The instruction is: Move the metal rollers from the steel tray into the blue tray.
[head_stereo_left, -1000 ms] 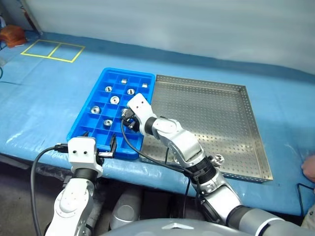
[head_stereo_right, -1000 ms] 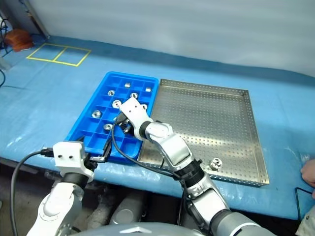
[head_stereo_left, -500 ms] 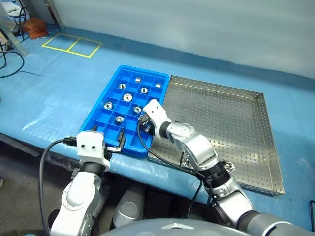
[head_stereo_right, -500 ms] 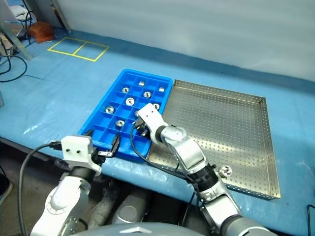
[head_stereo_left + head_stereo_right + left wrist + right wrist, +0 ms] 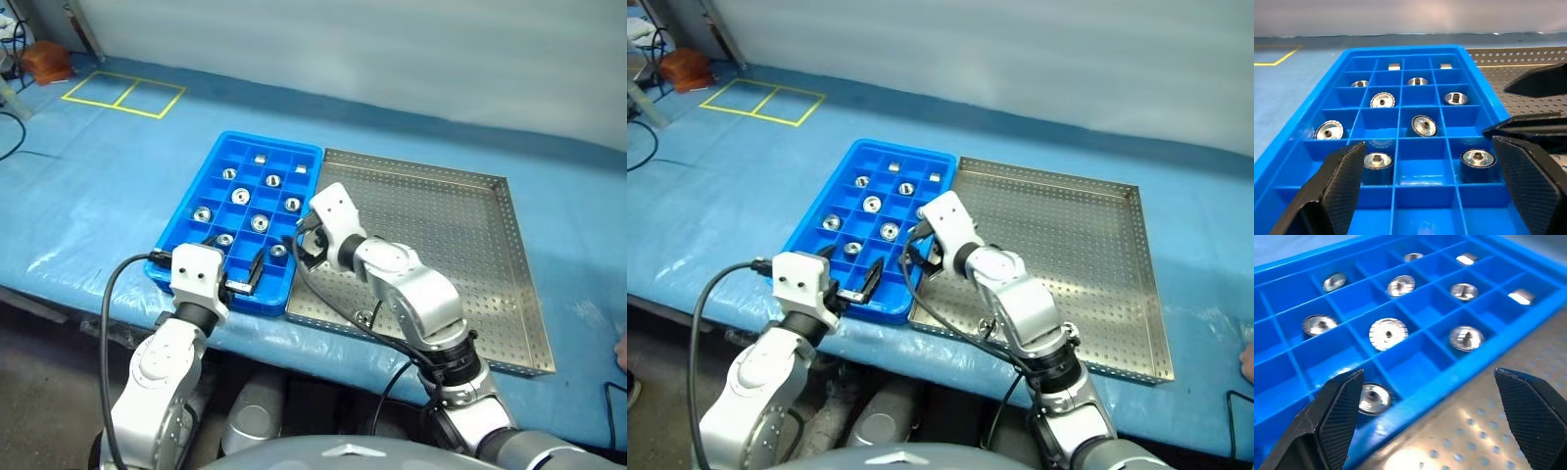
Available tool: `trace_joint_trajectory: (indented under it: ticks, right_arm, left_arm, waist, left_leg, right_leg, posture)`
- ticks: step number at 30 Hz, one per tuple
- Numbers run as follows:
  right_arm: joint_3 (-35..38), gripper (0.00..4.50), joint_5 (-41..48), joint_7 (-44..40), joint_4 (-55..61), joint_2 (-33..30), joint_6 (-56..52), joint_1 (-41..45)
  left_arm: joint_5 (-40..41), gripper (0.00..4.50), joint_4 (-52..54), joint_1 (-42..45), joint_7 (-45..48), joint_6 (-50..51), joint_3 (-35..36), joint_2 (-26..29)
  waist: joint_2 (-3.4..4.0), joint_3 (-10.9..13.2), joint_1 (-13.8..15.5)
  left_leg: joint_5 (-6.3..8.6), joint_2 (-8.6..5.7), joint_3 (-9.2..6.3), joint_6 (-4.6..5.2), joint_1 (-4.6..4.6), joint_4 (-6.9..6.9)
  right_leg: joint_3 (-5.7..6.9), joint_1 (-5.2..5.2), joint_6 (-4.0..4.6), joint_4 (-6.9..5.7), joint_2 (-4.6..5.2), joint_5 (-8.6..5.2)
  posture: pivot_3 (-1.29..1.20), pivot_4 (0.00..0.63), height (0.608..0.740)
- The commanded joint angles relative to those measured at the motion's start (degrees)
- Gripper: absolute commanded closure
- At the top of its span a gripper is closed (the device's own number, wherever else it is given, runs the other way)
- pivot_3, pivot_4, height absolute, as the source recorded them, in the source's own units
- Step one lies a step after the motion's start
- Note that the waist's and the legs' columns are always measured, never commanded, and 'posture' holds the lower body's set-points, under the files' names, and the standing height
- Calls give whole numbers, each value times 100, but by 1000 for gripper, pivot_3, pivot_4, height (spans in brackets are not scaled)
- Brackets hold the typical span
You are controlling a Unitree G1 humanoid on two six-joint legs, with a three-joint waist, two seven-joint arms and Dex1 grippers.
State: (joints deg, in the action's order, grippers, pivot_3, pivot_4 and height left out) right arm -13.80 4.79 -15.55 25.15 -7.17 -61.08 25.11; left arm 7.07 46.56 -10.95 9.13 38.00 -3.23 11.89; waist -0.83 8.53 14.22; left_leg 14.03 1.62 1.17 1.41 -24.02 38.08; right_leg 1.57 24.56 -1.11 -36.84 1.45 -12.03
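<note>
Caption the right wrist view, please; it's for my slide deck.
Open right gripper over the blue tray's edge, rollers in its compartments, steel tray alongside.

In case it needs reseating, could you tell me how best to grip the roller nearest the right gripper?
Grip the roller across its round side wall, coming straight down from above: it stands hole-up in a blue tray compartment whose walls likely block a sideways approach.

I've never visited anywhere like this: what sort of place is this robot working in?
Probably a workshop or robot test lab. A bench under a blue cover holds a blue tray sorting metal rollers beside a perforated steel tray, with yellow tape marked beyond.
</note>
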Motion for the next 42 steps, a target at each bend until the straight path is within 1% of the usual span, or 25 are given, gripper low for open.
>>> trace_joint_trajectory:
  ticks: [1,2,4,5,7,9,11,13,15,16,18,19,21,23,25,28,30,32,36,40,42]
  right_arm:
    - [706,9,-84,337,693,-134,-465,-257]
    - [864,9,-73,405,839,-145,-618,-348]
    - [1135,9,-63,533,1140,-159,-838,-553]
    - [1237,9,-69,612,1259,-132,-917,-625]
    - [1371,9,-111,772,1471,-102,-992,-768]
    - [1514,9,-138,908,1685,-36,-1060,-929]
    - [1591,9,-163,1024,1884,20,-1102,-1111]
    - [1684,9,-184,1140,2059,111,-1106,-1263]
    - [1712,9,-197,1237,2143,199,-1090,-1329]
    - [1715,9,-209,1282,2183,232,-1064,-1371]
    - [1737,9,-231,1364,2262,281,-1003,-1460]
    - [1780,9,-239,1407,2315,328,-965,-1519]
    - [1819,9,-256,1482,2364,409,-916,-1590]
    - [1815,9,-264,1551,2378,472,-873,-1646]
    - [1812,9,-253,1595,2404,538,-835,-1709]
    - [1771,9,-239,1647,2455,608,-776,-1853]
    - [1778,9,-231,1666,2448,634,-731,-1896]
    - [1786,9,-224,1685,2439,659,-691,-1913]
    - [1810,9,-210,1706,2450,676,-640,-1927]
    - [1803,9,-226,1747,2461,708,-624,-1956]
    - [1797,9,-221,1752,2480,725,-621,-1980]
  left_arm:
    - [106,0,-73,255,220,449,-32,262]
    - [96,0,-121,357,219,588,-54,324]
    - [314,0,-220,629,228,988,27,251]
    - [409,0,-283,801,219,1224,81,192]
    - [548,0,-436,1194,328,1679,74,255]
    - [937,0,-622,1649,449,2383,258,92]
    - [1197,0,-821,2124,573,2939,323,79]
    - [1458,0,-1027,2613,701,3468,371,52]
    - [1619,0,-1201,3037,785,4066,323,150]
    - [1707,0,-1312,3302,824,4496,321,143]
    - [2025,0,-1556,3721,975,5198,540,-71]
    - [2315,0,-1788,3866,980,5371,654,-151]
    - [2908,0,-2210,3994,917,5450,751,-93]
    - [3289,0,-2454,4025,600,5450,814,-40]
    - [3589,0,-2754,3979,-54,5450,960,-136]
    - [4263,0,-3032,3887,-847,5450,772,102]
    - [4579,0,-3261,3842,-1614,5450,860,-49]
    - [5030,0,-3418,3794,-2256,5450,836,-87]
    - [6363,0,-3760,3748,-3648,5450,858,-236]
    - [7570,0,-3980,3862,-4783,5450,751,-278]
    - [8325,0,-4046,3948,-5152,5363,481,-45]
  waist:
    - [0,-1,-185]
    - [0,-1,-300]
    - [1,0,-542]
    - [0,1,-682]
    - [1,2,-924]
    - [2,1,-1113]
    - [1,1,-1291]
    - [1,2,-1416]
    - [1,2,-1517]
    - [1,2,-1578]
    - [1,2,-1646]
    - [1,2,-1670]
    - [1,2,-1728]
    - [1,2,-1814]
    - [1,2,-1836]
    - [1,2,-1844]
    - [1,2,-1844]
    - [-1,1,-1833]
    - [-2,-5,-1831]
    - [-3,-6,-1824]
    - [-3,-6,-1826]
  left_leg:
    - [0,-3,-1,0,0,1]
    - [0,-4,-2,1,0,2]
    - [-1,-5,-5,2,0,2]
    - [-1,-4,-7,2,0,2]
    - [-2,-3,-17,2,4,2]
    - [-2,-6,-16,2,16,0]
    - [-2,-6,-16,2,25,1]
    - [-2,-10,-15,2,29,-1]
    - [-3,-11,-14,1,30,-1]
    - [-3,-11,-10,1,32,-1]
    - [-3,-12,1,1,38,-1]
    - [-3,-12,2,1,38,0]
    - [-3,-9,7,1,40,0]
    - [-3,-3,11,1,41,-1]
    - [-3,-3,15,2,40,-1]
    - [-3,-3,17,2,43,-1]
    - [-3,-3,17,2,43,-1]
    - [-4,-8,18,3,43,2]
    - [-6,-16,26,8,46,4]
    - [-10,-19,31,15,47,5]
    - [-11,-20,35,16,48,5]
  right_leg:
    - [0,-2,0,1,3,0]
    - [-1,-5,-1,2,4,0]
    - [-4,-5,-2,1,5,1]
    - [-4,-5,-4,0,5,2]
    - [-8,-5,-12,-6,3,8]
    - [-12,-10,-16,-12,-2,10]
    - [-17,-14,-18,-18,-9,11]
    - [-26,-14,-19,-22,-15,12]
    - [-36,-13,-20,-25,-21,13]
    - [-44,-11,-22,-27,-23,13]
    - [-61,-11,-29,-29,-26,17]
    - [-64,-11,-33,-29,-25,20]
    - [-74,-11,-39,-27,-20,23]
    - [-86,-8,-44,-28,-16,25]
    - [-94,-3,-46,-28,-16,26]
    - [-103,-3,-48,-32,-15,28]
    - [-112,-1,-48,-35,-14,28]
    - [-114,-3,-52,-35,-7,30]
    - [-125,-6,-59,-34,1,35]
    - [-131,-6,-66,-34,4,40]
    - [-134,-6,-67,-34,3,42]
  posture:
    - [144,150,740]
    - [135,150,740]
    - [98,150,740]
    - [74,150,740]
    - [39,150,740]
    - [8,150,740]
    - [-35,150,740]
    - [-59,150,740]
    - [-88,150,740]
    - [-102,150,740]
    - [-114,150,740]
    - [-129,150,740]
    - [-139,150,740]
    - [-149,150,740]
    - [-153,150,740]
    - [-159,150,740]
    - [-160,150,740]
    - [-164,150,740]
    - [-169,150,740]
    - [-178,150,740]
    - [-181,150,740]
